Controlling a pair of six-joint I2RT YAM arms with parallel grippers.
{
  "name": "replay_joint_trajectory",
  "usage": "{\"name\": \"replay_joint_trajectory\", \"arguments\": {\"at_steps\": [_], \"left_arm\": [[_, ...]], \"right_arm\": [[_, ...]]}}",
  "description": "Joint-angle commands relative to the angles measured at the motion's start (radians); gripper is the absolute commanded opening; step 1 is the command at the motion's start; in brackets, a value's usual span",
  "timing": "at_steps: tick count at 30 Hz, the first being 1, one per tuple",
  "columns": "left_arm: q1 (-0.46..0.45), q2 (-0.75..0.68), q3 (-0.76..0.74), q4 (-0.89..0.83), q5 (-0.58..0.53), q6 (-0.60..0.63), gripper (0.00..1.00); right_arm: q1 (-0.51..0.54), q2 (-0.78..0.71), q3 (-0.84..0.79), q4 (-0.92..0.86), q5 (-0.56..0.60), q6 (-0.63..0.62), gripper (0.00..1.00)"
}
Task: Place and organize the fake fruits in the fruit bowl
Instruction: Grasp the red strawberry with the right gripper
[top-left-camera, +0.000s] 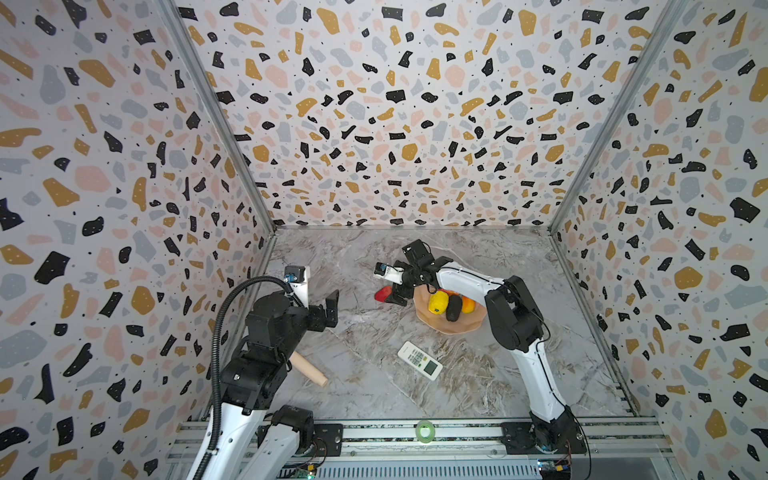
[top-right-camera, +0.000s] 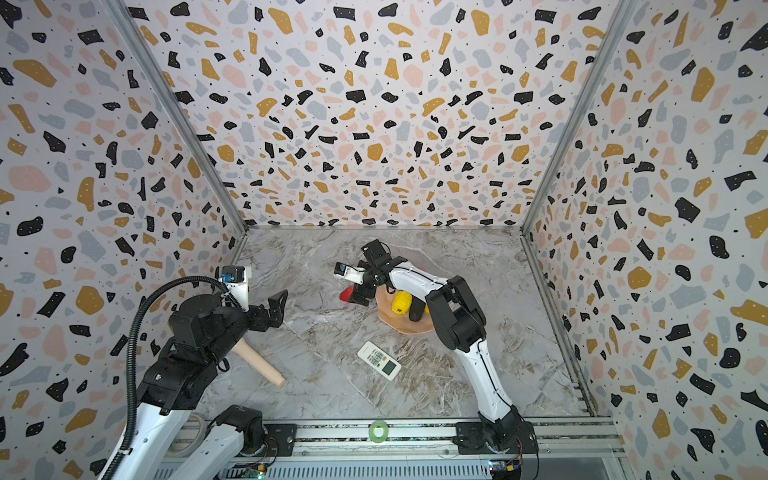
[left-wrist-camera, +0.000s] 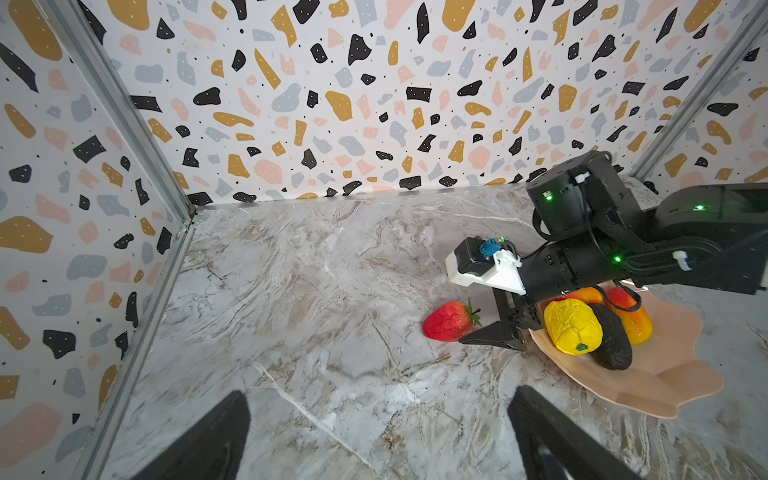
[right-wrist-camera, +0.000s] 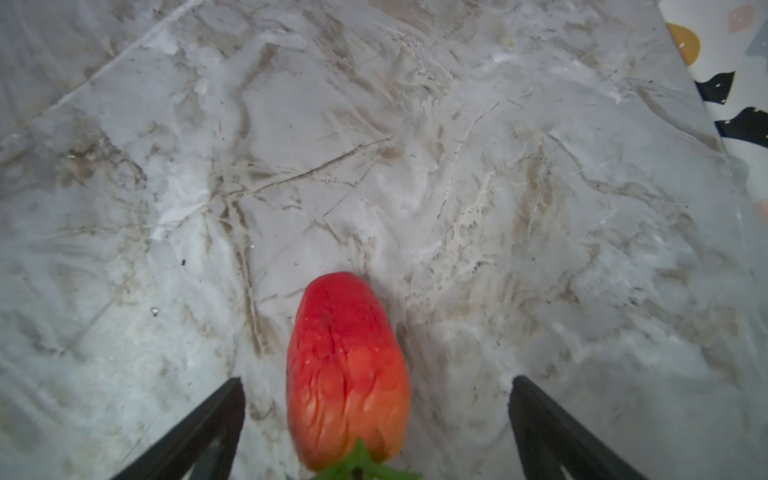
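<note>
- right gripper (right-wrist-camera: 376, 382): jaws spread wide, nothing held; low over the table, one finger on each side of the strawberry (right-wrist-camera: 347, 374) with a gap on both sides; judged to be set for a pinch across the fruit's narrow width
- strawberry: lies on its side on the tabletop (top-left-camera: 365, 399), just outside the rim of the fruit bowl (top-left-camera: 453, 330); leaves point toward the gripper; the one fruit not yet in
- fruit bowl: holds the lumpy yellow fruit (top-left-camera: 437, 302), the blackish oval (top-left-camera: 454, 308) and two mangoes (left-wrist-camera: 631, 320), packed together and touching; part of the dish is bare, so there looks to be room for one more
- left gripper (left-wrist-camera: 378, 397): open, empty; raised, well apart from the fruit; probably parked to keep the reach clear
- remote control (top-left-camera: 419, 360), wooden cylinder (top-left-camera: 309, 370): no part of the task; on the table, apart from the bowl
- surface: flat, glossy marble print, grey-white with brown veins; smooth plastic fruit may slide on it
- room: terrazzo-print walls (top-left-camera: 374, 104) on three sides, metal corner strips; front rail (top-left-camera: 374, 432) carries a green tape roll (top-left-camera: 424, 430)
</note>
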Motion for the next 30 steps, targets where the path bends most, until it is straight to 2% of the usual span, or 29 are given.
{"name": "replay_joint_trajectory", "arguments": {"at_steps": [1, 8, 9, 11, 12, 21, 23, 25, 30], "left_arm": [[-0.005, 0.001, 0.014, 0.021, -0.009, 0.017, 1.0], [-0.005, 0.004, 0.014, 0.025, -0.015, 0.023, 1.0], [-0.005, 0.004, 0.014, 0.026, -0.015, 0.024, 1.0], [-0.005, 0.005, 0.011, 0.026, -0.015, 0.024, 1.0], [-0.005, 0.004, 0.01, 0.026, -0.015, 0.024, 1.0], [-0.004, -0.002, 0.009, 0.022, -0.022, 0.027, 1.0], [-0.005, -0.004, 0.009, 0.021, -0.023, 0.027, 1.0], [-0.005, -0.005, 0.009, 0.02, -0.025, 0.029, 1.0], [-0.005, -0.007, 0.006, 0.02, -0.026, 0.032, 1.0]], "right_arm": [[0.002, 0.005, 0.077, -0.106, -0.009, -0.018, 0.98], [0.013, 0.032, 0.105, -0.124, 0.036, 0.025, 0.82], [0.015, 0.035, 0.108, -0.129, 0.045, 0.031, 0.78], [0.016, 0.05, 0.124, -0.146, 0.073, 0.048, 0.55], [0.016, 0.059, 0.137, -0.16, 0.079, 0.053, 0.52], [0.026, 0.1, 0.197, -0.215, 0.081, 0.068, 0.48], [0.029, 0.096, 0.202, -0.215, 0.079, 0.067, 0.39], [0.033, 0.089, 0.205, -0.21, 0.094, 0.07, 0.21], [0.039, 0.027, 0.194, -0.19, 0.123, 0.091, 0.16]]}}
